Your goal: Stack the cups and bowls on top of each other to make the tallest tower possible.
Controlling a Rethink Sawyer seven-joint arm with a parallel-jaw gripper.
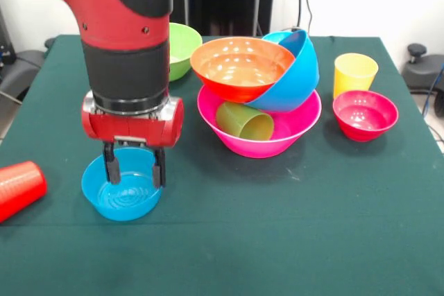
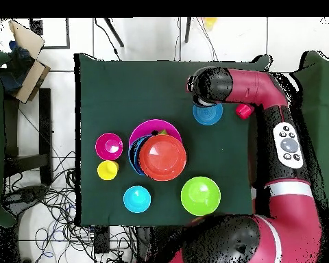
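Note:
My gripper [image 1: 135, 175] is open and lowered over the small translucent blue bowl [image 1: 121, 188] at the front left. Both fingers are above the bowl. The tower stands mid-table: the biggest pink bowl [image 1: 277, 136] holds a green cup [image 1: 244, 121] lying on its side, with the large blue bowl [image 1: 298, 74] tilted above and the orange bowl [image 1: 239, 67] leaning on it. A red cup [image 1: 19, 188] lies on its side at the left edge. A yellow cup [image 1: 355, 73] stands upright at the right.
A magenta-red small bowl [image 1: 365, 114] sits in front of the yellow cup. A lime green bowl [image 1: 182, 50] and a cyan small bowl [image 1: 277, 36] stand behind the tower. In the overhead view the arm [image 2: 249, 85] covers the gripper above the blue bowl [image 2: 207, 113].

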